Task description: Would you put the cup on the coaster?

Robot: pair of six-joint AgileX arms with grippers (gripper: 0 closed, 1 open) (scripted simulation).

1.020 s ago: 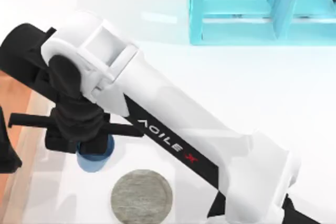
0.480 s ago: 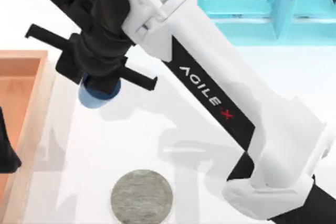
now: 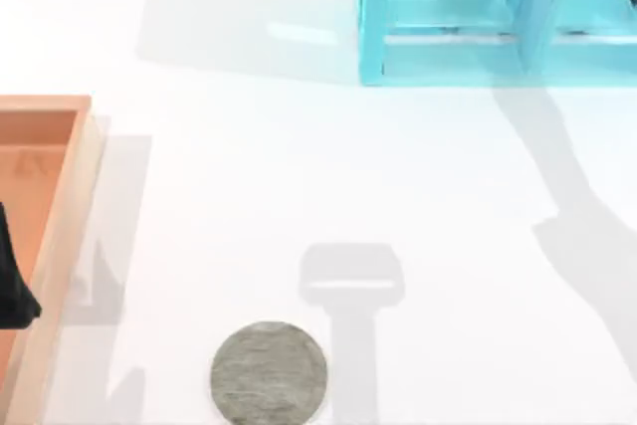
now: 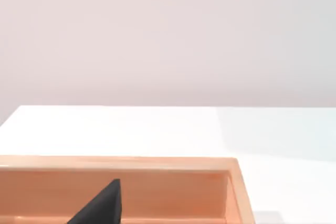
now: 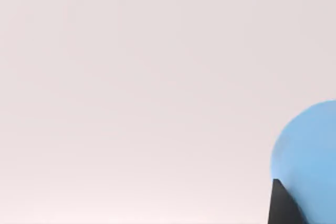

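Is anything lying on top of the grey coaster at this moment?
No. The coaster lies bare on the white table; its lower edge is cut off by the picture. The cup is beside the right pincer's dark finger, away from the coaster.

Table (image 3: 299, 176): I see a big white top. It takes up most of my top view.
Shelf (image 3: 468, 17): I see a bright cyan shelf at the far edge, toward the right. It has an upright post and flat boards.
Tray (image 3: 60, 206): I see an orange-brown wooden tray with a raised rim at the left edge. My left wrist view shows its rim and corner (image 4: 231, 169) too.
Wall (image 4: 168, 35): It is plain and pale behind the table.
Shadows (image 3: 353, 276): I see grey shapes lying on the white top, in the middle and on the right.
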